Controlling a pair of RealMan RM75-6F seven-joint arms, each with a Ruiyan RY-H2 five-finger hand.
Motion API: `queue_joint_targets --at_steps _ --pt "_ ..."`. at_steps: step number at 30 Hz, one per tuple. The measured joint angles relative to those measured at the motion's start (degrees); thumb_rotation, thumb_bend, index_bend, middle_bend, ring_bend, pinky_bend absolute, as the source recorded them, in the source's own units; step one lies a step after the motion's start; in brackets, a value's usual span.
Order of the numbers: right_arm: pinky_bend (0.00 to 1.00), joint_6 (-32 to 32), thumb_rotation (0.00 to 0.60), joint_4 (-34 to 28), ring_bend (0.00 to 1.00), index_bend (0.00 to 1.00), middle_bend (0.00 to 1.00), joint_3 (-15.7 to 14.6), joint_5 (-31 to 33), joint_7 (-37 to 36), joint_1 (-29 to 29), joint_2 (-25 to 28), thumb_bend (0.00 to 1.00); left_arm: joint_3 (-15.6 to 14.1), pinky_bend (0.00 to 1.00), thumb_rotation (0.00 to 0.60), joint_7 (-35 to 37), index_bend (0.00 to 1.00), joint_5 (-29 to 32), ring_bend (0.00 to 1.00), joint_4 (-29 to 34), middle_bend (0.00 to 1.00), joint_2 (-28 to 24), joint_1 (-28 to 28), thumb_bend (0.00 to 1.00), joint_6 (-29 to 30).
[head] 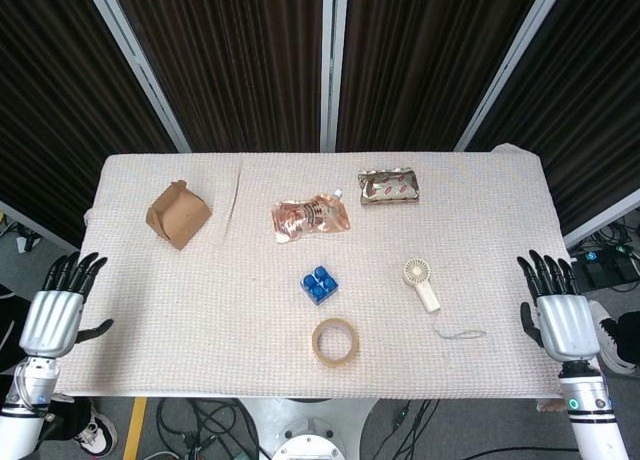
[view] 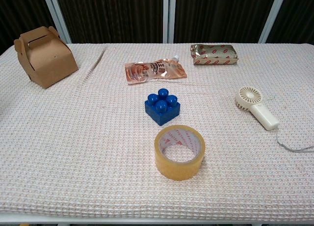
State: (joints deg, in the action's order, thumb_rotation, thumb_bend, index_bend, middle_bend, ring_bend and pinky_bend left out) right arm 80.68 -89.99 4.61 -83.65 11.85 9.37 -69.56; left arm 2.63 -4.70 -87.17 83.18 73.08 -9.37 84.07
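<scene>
Handheld fan (head: 420,283), the small cream one with a thin wrist cord (head: 460,334), lies flat on the right part of the table (head: 180,300), and it is the thing nearest to the right hand (head: 558,318). This hand hovers beside the right table edge, apart from everything, with fingers spread and nothing in it. The left hand (head: 52,317) is the same at the left edge: fingers apart, empty, and the closest thing to it is the brown cardboard box (head: 178,214), which stands well away toward the back. In the middle lies a blue toy brick (view: 162,107), and just in front of it a roll of clear tape (view: 180,152) resting on its flat side; the two are near but do not touch. Further back are a pinkish spout pouch (view: 154,70) and a shiny wrapped packet (view: 214,54). I think some trouble is possible from this position. The cord trails loose toward the right hand, so fingers coming in low could catch it and drag the fan sideways. The fan body is smooth and slim, so a grip on the handle only may let it turn. The waffle cloth could also bunch up under a sliding hand.
</scene>
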Motion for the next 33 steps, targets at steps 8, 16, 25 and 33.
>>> queue_joint_targets --at_steps 8,16,25,33 --pt "0.02 -3.46 0.600 -0.67 0.01 0.00 0.05 -0.34 2.02 2.61 0.93 -0.07 1.00 -0.53 0.10 0.600 0.23 0.10 -0.01 0.00 -0.26 0.09 0.12 0.08 0.00 -0.57" --pt "0.61 -6.28 0.600 -0.64 0.59 0.00 0.54 -0.36 2.78 7.30 3.14 -2.40 1.00 -0.57 0.11 0.600 1.26 0.10 0.17 0.00 -1.72 0.09 0.70 -0.02 0.00 -1.03" --pt "0.75 -13.23 0.600 0.82 0.83 0.00 0.91 0.32 6.52 12.92 7.41 -7.01 1.00 -0.61 0.11 0.600 2.80 0.10 0.89 0.00 -4.01 0.09 1.40 -0.14 0.00 -2.02" --pt "0.75 -21.52 0.600 1.02 0.83 0.00 0.91 0.97 17.55 20.06 11.69 -12.26 1.00 -0.58 0.11 0.600 3.37 0.10 1.45 0.00 -5.24 0.09 1.55 -0.18 0.00 -2.60"
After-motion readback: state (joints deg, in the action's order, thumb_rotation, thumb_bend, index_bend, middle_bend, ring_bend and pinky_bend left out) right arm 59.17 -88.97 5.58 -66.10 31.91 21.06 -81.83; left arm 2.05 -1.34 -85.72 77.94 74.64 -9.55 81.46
